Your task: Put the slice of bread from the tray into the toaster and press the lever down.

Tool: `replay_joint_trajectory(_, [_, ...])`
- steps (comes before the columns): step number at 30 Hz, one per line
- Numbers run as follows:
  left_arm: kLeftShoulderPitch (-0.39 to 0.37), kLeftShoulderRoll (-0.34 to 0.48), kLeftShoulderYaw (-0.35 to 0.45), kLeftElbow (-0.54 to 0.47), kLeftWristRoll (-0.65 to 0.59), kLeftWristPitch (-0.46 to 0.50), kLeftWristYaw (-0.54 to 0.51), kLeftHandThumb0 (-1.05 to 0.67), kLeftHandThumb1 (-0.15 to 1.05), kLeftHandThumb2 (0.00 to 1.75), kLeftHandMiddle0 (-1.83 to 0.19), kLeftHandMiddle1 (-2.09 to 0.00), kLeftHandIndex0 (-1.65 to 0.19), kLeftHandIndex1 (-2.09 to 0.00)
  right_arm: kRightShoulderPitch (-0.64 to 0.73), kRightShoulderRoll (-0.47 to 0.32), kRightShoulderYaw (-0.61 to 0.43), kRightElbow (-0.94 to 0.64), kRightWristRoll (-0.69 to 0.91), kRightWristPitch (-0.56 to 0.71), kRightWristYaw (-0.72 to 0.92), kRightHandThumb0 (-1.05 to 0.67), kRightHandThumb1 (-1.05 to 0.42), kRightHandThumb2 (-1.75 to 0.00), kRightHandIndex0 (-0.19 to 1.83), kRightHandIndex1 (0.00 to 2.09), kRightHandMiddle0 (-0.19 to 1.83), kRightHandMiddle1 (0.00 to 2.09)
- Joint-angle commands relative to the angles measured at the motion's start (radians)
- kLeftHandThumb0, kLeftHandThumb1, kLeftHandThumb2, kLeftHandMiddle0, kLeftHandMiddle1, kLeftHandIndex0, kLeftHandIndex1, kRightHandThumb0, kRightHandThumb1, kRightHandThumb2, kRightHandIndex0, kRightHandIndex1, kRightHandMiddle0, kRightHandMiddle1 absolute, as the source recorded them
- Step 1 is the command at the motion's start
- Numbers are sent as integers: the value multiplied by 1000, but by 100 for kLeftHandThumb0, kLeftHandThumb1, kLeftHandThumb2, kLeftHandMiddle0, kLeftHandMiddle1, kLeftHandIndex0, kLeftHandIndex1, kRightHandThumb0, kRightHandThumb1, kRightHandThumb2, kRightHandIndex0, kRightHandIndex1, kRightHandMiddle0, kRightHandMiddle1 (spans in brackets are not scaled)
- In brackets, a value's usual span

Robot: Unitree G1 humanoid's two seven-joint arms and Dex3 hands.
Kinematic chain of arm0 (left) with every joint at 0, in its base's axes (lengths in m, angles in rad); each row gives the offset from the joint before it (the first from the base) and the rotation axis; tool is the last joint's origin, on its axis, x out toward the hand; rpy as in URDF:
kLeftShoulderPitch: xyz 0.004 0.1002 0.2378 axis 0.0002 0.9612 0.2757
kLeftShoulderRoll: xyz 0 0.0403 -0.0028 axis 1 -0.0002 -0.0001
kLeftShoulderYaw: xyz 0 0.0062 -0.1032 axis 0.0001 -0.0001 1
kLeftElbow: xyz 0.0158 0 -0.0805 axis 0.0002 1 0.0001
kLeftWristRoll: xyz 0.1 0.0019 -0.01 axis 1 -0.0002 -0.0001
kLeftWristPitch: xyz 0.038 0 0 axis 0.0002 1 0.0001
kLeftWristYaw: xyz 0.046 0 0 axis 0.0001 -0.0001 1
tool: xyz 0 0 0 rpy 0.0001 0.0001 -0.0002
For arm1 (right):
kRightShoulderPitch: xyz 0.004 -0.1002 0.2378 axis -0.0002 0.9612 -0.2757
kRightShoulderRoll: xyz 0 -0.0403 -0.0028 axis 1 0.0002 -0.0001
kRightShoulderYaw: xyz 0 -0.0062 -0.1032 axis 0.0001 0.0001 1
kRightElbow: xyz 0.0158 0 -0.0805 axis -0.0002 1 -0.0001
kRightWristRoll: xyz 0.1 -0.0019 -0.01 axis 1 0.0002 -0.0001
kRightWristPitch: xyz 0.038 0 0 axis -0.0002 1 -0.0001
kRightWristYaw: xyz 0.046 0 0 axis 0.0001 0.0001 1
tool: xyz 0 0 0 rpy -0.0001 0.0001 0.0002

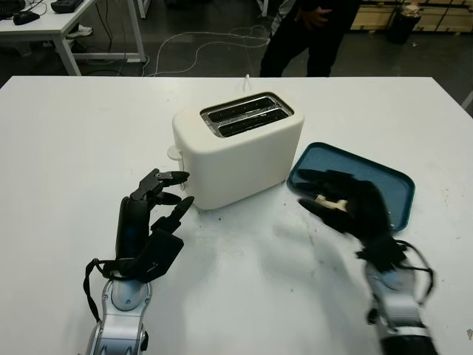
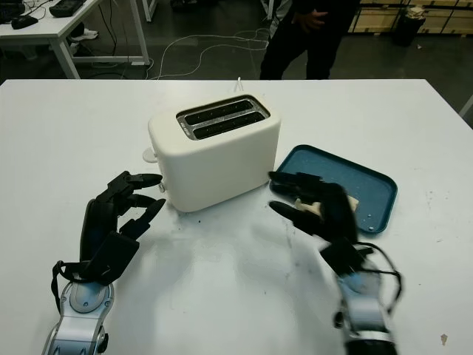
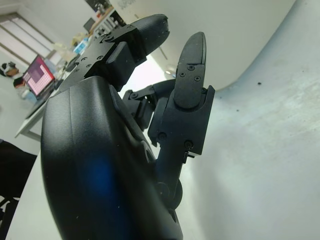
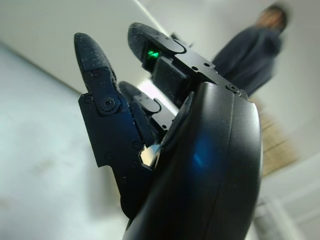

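Bread slice (image 2: pixel 319 205) (pale) on tray (image 2: pixel 373 186)

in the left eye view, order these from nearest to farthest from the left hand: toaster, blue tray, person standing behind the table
From the left hand, open at the table's near left:
1. toaster, just beyond its fingers
2. blue tray, far side of the toaster, on the right
3. person, behind the table

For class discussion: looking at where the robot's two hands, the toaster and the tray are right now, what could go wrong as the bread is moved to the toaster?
1. The right hand is empty above the pale bread slice on the blue rectangular tray; if the hold is partial, the slice may drop.
2. The white two-slot toaster has narrow slots; a tilted slice could catch on the rim.
3. The open left hand beside the toaster might nudge it.
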Motion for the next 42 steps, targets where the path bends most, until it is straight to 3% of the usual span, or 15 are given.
replay_joint_trajectory(1, [-12,6,-4,12,3,-21,1,-36,92,21,-51,-120,-57,-73,13,-72,-40,14,-58,-104,-24,-61,-82,0,89,6,83,0])
replay_joint_trajectory(6, [-22,5,-8,18,4,-20,1,-35,92,20,-50,-121,-57,-74,15,-195,-91,97,-129,-229,-49,-68,-83,-1,71,0,68,0])
replay_joint_trajectory(10, [-21,4,-6,12,-5,-14,-3,-34,92,20,-50,-121,-56,-74,-2,-287,-117,182,-375,-323,-194,-84,-82,-1,52,0,51,0])
replay_joint_trajectory(13, [-20,8,0,14,-11,-20,-4,-34,92,19,-51,-121,-57,-74,3,-343,-108,180,-549,-285,-302,-59,-86,-2,38,1,39,0])
replay_joint_trajectory(14, [-21,10,0,15,-9,-23,-3,-34,92,19,-52,-121,-57,-74,1,-365,-99,184,-602,-270,-337,-60,-88,-2,32,1,33,0])
replay_joint_trajectory(17, [-20,15,0,15,-1,-23,-3,-35,92,20,-51,-121,-57,-74,-19,-416,-65,218,-707,-242,-433,-89,-89,-1,24,1,27,0])
replay_joint_trajectory(19, [-19,17,-1,15,0,-24,-2,-35,92,20,-51,-121,-57,-74,-32,-442,-34,244,-763,-212,-499,-89,-86,0,23,1,26,0])
replay_joint_trajectory(21, [-18,15,-2,14,0,-21,0,-35,92,20,-51,-121,-57,-74,-51,-465,10,286,-814,-183,-569,-100,-84,0,21,1,26,0])
replay_joint_trajectory(26, [-15,10,-5,15,4,-22,8,-35,92,20,-52,-121,-58,-73,-89,-486,110,383,-871,-117,-713,-102,-80,0,20,1,26,0])
replay_joint_trajectory(32, [-9,5,-9,15,3,-26,9,-35,92,21,-52,-122,-57,-73,-144,-457,208,538,-836,-118,-839,-77,-74,0,34,5,41,5])
replay_joint_trajectory(42, [-13,14,-6,27,6,-48,22,-34,92,21,-53,-121,-59,-72,-207,-460,344,683,-834,-132,-966,-65,-77,0,47,6,54,5])
